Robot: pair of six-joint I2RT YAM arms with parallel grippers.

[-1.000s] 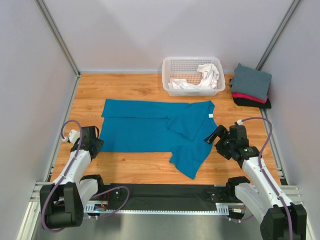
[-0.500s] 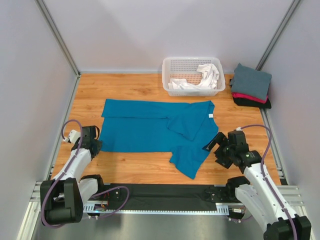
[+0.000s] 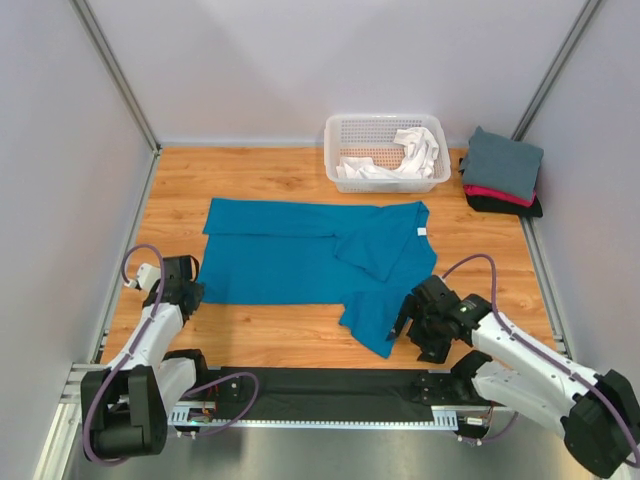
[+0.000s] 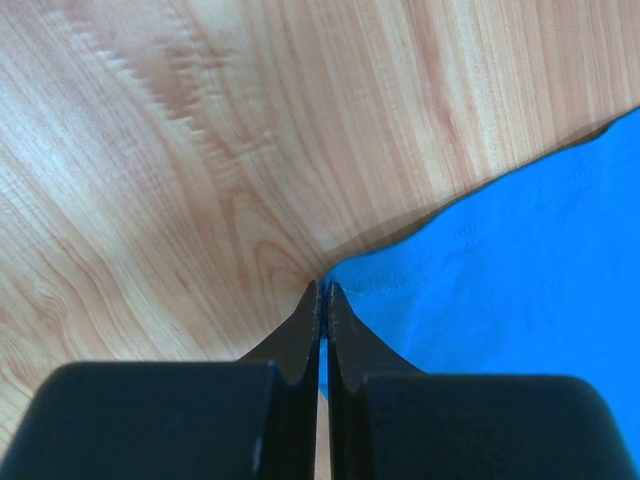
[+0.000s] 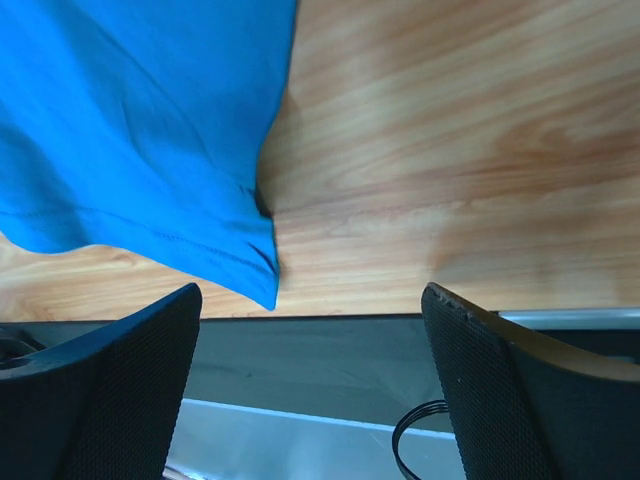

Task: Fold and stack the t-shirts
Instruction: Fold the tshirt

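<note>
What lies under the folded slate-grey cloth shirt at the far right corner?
A folded red-pink cloth shirt, and under it a black cloth shirt. Only their near edges show; the slate-grey shirt covers the rest.

Behind the spread t-shirt (image 3: 290,262) stands the basket (image 3: 385,119), with the folded t-shirts (image 3: 502,170) stacked on its right.
</note>
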